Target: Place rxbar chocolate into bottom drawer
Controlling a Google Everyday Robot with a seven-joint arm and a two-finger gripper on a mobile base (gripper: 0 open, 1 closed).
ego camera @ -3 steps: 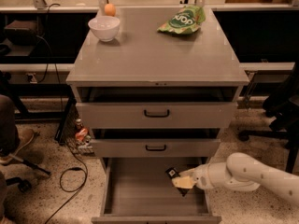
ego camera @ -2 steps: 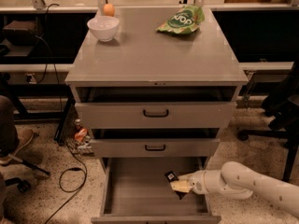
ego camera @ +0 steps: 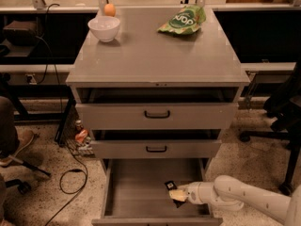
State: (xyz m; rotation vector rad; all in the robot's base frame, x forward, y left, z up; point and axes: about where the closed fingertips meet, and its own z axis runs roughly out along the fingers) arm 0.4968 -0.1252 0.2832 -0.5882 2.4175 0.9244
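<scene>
The bottom drawer (ego camera: 136, 192) stands pulled open at the foot of the grey cabinet, its flat grey floor showing. The rxbar chocolate (ego camera: 170, 186), a small dark bar, is held low inside the drawer at its right side, just above or on the floor. My gripper (ego camera: 178, 195) comes in from the lower right on a white arm and is shut on the bar, its pale fingertips over the bar's middle.
Two shallower drawers with black handles (ego camera: 156, 114) sit slightly open above. On the cabinet top are a white bowl (ego camera: 104, 28), an orange (ego camera: 109, 10) and a green chip bag (ego camera: 184, 20). Chair legs (ego camera: 287, 173) stand at the right, a cable (ego camera: 70, 182) on the floor at left.
My gripper has moved lower and a little left, deeper into the bottom drawer, with the bar still in it.
</scene>
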